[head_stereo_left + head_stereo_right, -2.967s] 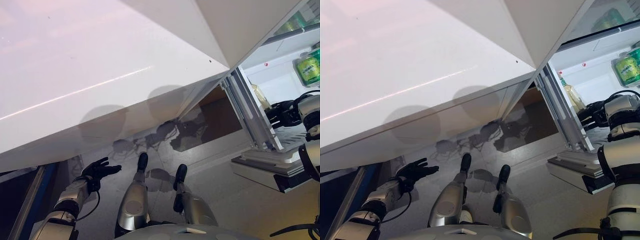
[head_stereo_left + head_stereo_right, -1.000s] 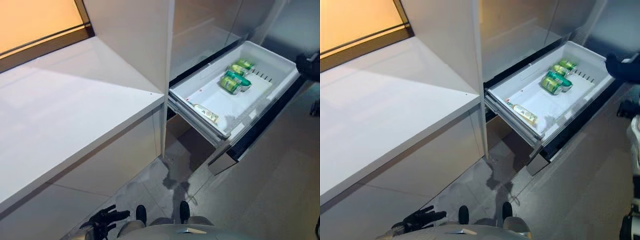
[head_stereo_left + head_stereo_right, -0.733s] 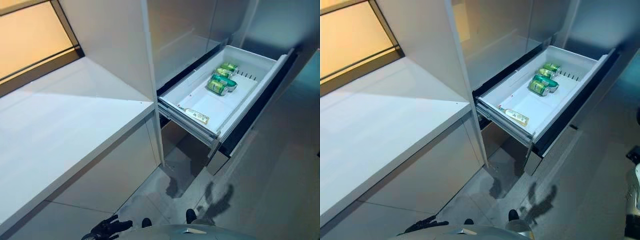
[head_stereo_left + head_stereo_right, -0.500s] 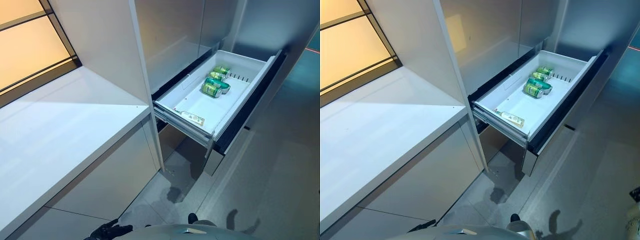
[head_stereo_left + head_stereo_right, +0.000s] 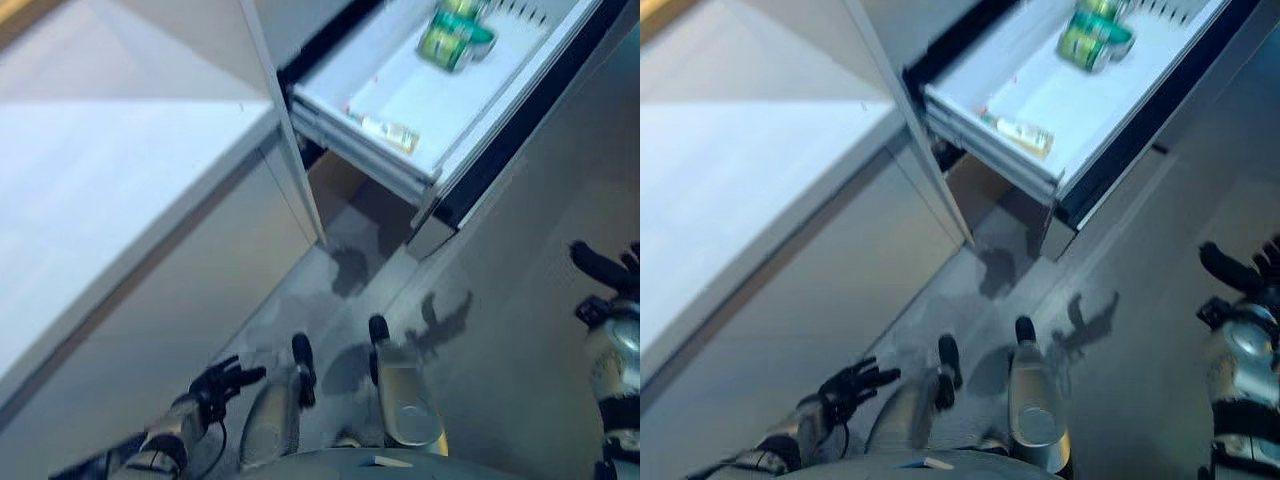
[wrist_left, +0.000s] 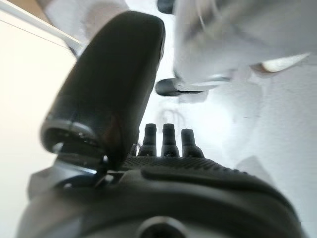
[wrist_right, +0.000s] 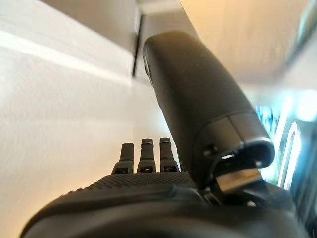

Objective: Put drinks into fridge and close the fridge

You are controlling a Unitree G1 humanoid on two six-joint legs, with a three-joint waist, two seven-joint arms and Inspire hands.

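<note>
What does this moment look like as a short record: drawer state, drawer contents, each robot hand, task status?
drawer: white pull-out fridge drawer, open
contents: green drink cans lying toward the far end; small clear glass bottle with a pale label near the front edge
left robot hand: open, empty, low over the grey floor
right robot hand: open, empty, clear of the drawer
beside drawer: white countertop
task status: drinks inside, drawer not yet closed

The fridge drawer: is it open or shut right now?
Open. The drawer is pulled well out from the fridge front, and you can look straight down into it at green cans and a small bottle lying inside.
</note>
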